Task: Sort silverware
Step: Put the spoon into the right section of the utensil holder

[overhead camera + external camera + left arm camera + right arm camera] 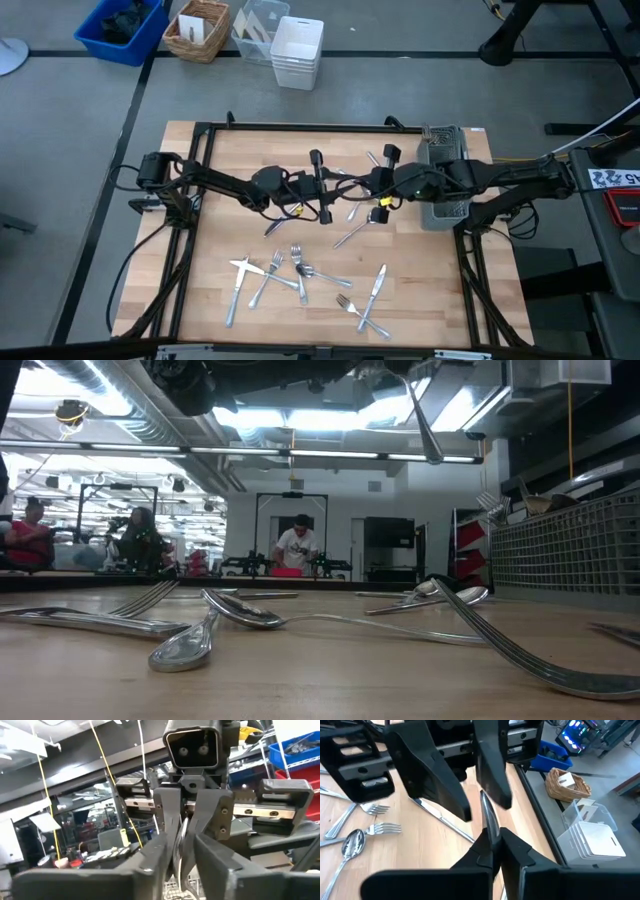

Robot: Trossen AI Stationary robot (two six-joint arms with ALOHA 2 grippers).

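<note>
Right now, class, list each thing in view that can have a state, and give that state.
Left gripper: jaws open, either side of the utensil.
Right gripper: jaws shut on the utensil.
Utensil: held above the table, between both grippers.
Loose silverware: lying flat, scattered on the table.
Caddy: upright, by the table's right edge.

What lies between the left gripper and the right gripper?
A slim silver utensil: the right gripper is shut on it, the left gripper stands open around it. The right wrist view shows this.
</note>
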